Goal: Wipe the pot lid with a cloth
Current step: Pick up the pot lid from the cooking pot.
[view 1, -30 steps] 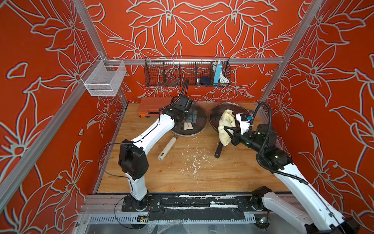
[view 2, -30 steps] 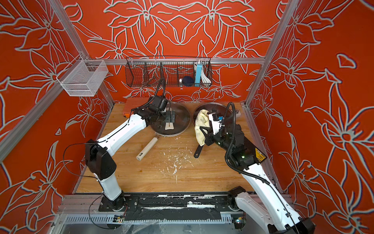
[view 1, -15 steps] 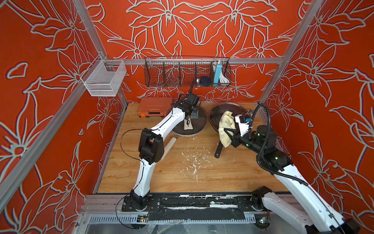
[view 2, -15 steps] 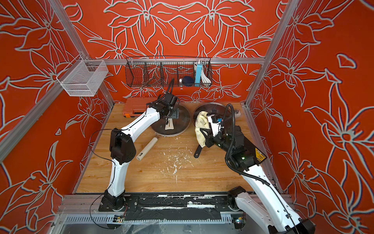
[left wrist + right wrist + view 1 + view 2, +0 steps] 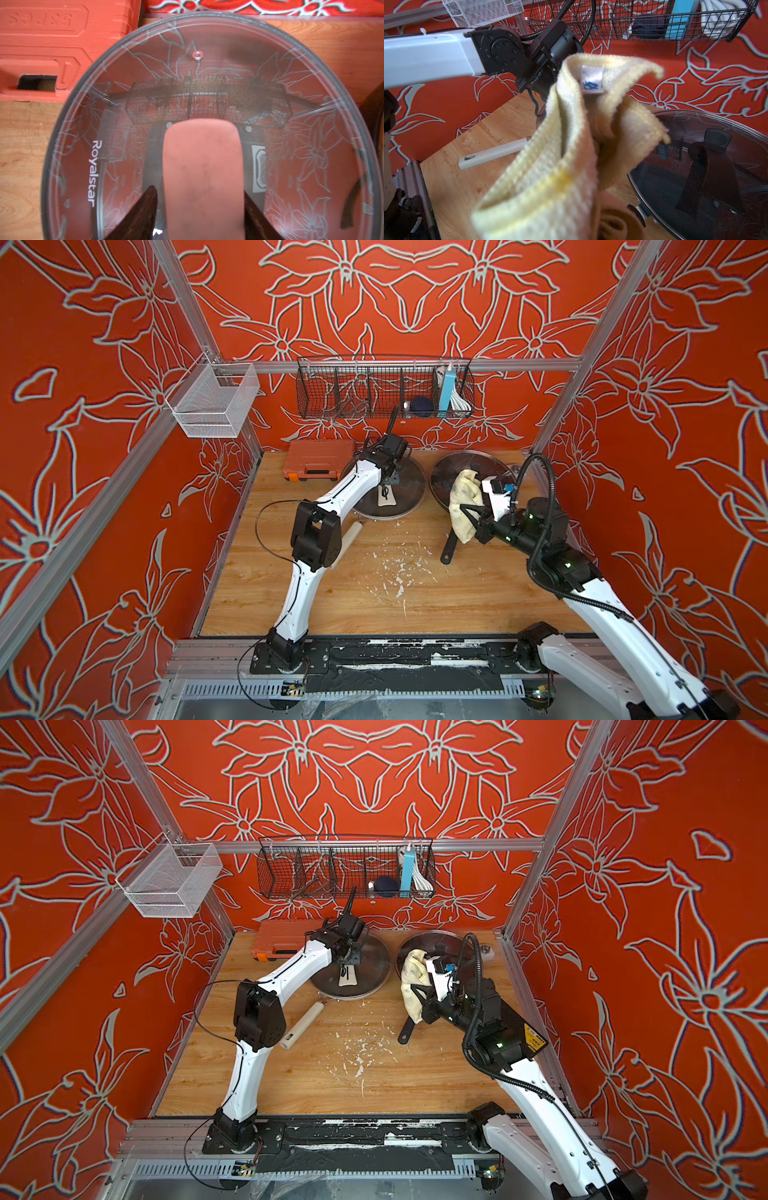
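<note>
Far back, the slippery lid [image 5: 291,145] is flanked at its handle [image 5: 202,166] by the left gripper [image 5: 200,190], grip unclear; limp cloth [image 5: 463,497] is pinched by the right gripper [image 5: 477,517].

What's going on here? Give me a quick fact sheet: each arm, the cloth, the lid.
left gripper: straddles the handle of the glass lid; grip unclear
right gripper: shut on the cloth, raised near the covered pan
glass lid: flat on a pan
wiping: not begun; cloth apart from glass lid
also there: orange case, pale pan handle
</note>
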Controlling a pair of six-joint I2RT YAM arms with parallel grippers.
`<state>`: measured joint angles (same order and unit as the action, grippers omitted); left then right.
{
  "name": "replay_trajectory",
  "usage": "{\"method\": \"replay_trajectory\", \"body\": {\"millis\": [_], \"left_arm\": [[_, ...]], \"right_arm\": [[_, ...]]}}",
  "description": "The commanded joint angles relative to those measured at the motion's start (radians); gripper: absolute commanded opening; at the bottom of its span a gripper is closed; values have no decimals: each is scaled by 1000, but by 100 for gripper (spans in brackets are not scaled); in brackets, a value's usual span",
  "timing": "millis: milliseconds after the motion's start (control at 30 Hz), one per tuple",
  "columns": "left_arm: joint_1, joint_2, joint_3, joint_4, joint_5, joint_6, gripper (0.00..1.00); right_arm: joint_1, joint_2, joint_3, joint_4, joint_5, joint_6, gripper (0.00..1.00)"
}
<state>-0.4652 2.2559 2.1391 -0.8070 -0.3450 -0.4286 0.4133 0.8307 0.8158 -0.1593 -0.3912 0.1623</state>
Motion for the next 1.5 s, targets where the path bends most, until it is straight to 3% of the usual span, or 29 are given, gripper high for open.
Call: {"method": "replay_trajectory", "body": {"millis": [0, 233, 667, 833, 967, 1467], "left_arm": [[5, 30, 0, -33, -4, -19, 54], [3, 33, -2, -56, 58, -35, 54], [-13, 29, -11, -107, 93, -67, 45], [-13, 35, -8, -113, 105, -80, 28], [-14, 25, -9, -109, 121, -86, 0], [-13, -137, -44, 5, 79, -32, 0]], "right_arm": [[7, -17, -7, -4, 18, -24, 0], [7, -14, -8, -2, 24, -21, 0], [7, -8, -13, 4, 25, -19, 0], [8, -4, -12, 1, 29, -19, 0], [7, -1, -9, 5, 31, -17, 0], [7, 5, -10, 6, 34, -15, 0]]}}
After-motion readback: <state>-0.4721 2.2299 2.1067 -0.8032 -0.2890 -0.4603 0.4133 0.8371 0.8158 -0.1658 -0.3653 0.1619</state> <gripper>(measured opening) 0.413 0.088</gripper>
